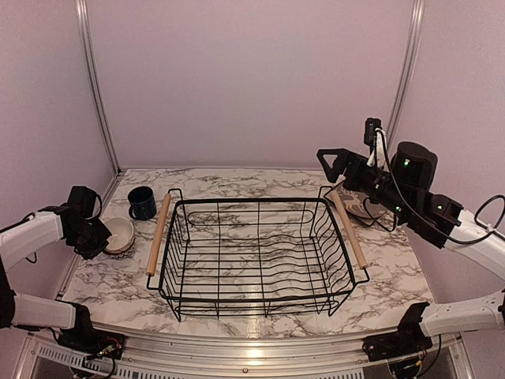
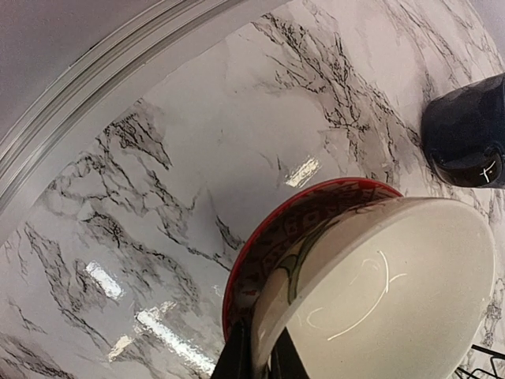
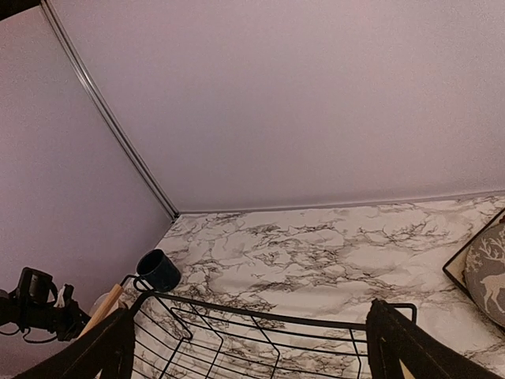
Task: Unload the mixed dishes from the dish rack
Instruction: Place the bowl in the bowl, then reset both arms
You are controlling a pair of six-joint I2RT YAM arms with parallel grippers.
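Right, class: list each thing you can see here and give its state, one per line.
dish rack: empty, upright.
dark blue mug: upright on table, outside rack.
beige bowl: nested in patterned bowl, rim pinched.
left claw: shut on beige bowl.
right claw: open, empty.
deer plate: flat, outside rack.
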